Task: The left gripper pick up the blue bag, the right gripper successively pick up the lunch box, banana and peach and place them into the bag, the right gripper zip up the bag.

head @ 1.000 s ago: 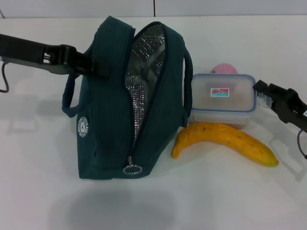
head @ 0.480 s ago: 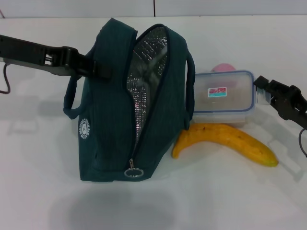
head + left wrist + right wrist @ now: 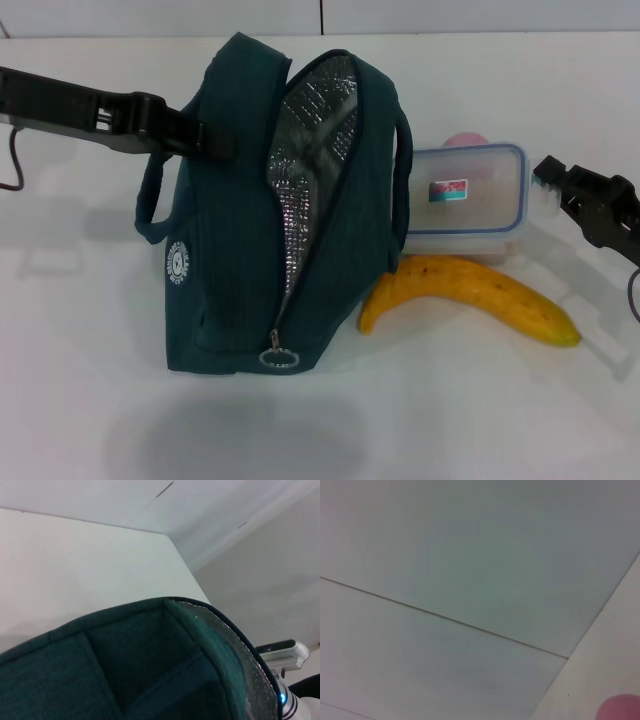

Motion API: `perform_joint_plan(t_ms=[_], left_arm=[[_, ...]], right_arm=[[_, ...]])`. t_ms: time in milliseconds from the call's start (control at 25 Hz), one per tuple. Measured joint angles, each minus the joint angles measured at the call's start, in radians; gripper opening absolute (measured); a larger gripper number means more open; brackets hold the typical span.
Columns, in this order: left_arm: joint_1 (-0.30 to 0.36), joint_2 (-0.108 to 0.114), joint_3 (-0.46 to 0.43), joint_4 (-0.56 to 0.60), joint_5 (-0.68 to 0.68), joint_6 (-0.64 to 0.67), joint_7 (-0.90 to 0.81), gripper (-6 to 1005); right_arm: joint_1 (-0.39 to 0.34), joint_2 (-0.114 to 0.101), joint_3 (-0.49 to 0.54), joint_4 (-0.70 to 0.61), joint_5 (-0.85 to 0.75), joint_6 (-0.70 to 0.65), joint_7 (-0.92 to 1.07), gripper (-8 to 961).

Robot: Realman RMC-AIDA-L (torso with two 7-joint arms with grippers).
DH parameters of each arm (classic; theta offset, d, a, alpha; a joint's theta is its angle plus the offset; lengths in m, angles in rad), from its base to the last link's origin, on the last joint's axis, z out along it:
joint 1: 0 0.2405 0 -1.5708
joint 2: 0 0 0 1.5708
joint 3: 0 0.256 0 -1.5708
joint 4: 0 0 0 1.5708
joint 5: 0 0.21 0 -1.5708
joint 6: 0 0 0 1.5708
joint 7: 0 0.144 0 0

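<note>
The blue bag (image 3: 240,250) stands upright at centre left, its zipper open and the silver foil lining showing. My left gripper (image 3: 220,142) is shut on the bag's upper left side, by the loop handle; the bag's fabric (image 3: 125,665) fills the lower part of the left wrist view. The lunch box (image 3: 465,200) sits just right of the bag, tilted up a little. My right gripper (image 3: 541,177) is shut on its right end. The banana (image 3: 470,292) lies on the table in front of the box. The peach (image 3: 465,141) peeks out behind the box and shows as a pink patch (image 3: 621,708) in the right wrist view.
The white table (image 3: 420,420) stretches bare in front of the bag and banana. The bag's ring-pull zipper (image 3: 277,357) hangs at its lower front. A wall seam (image 3: 321,15) runs behind the table.
The lunch box has risen slightly and tipped its lid toward me, together with my right gripper. The bag has shifted a little to the right; the left arm has barely moved.
</note>
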Motion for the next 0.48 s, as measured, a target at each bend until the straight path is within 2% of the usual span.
perform_joint_plan(t_ms=[480], left_arm=[[-0.002,0.000,0.000,-0.002,0.000,0.002,0.003,39]], right_arm=[[0.003,0.000,0.001,-0.002,0.003,-0.034,0.001,94]])
